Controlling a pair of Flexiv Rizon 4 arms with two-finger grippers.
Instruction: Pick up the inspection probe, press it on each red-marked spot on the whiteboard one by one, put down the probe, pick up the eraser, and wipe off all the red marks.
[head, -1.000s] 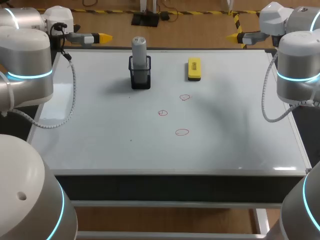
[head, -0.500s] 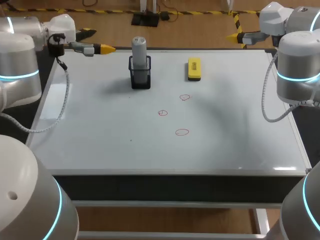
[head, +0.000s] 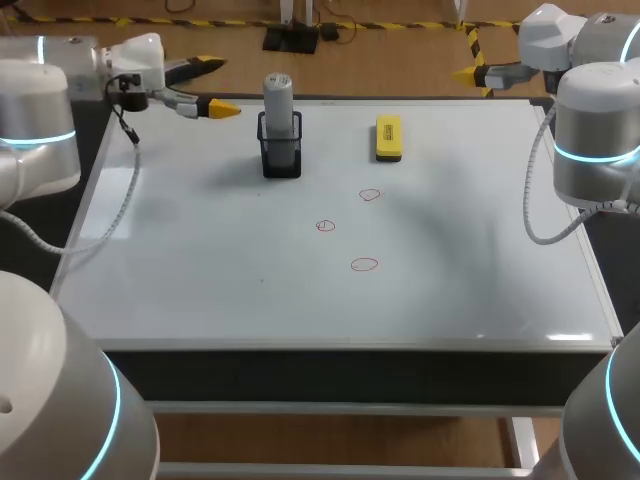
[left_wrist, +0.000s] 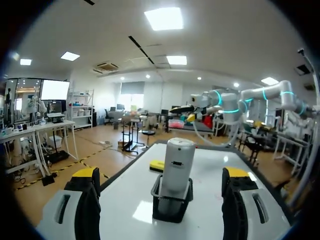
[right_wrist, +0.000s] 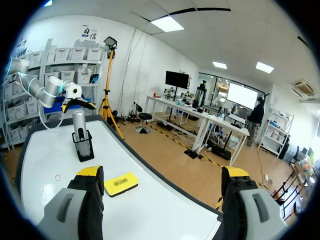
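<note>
Left gripper (head: 215, 86), fingers spread wide, faces the probe (head: 278, 100), upright in its black holder (head: 281, 160) on the whiteboard (head: 200, 260) straight ahead, framed between the tips (long axis vertical). Right gripper (right_wrist: 162, 172), also spread, sits well beyond the eraser (head: 388, 138); left is nearer.

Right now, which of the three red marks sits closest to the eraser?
The rearmost mark, just in front of the yellow eraser. The small one lies further left, and the third lies furthest from it.
</note>
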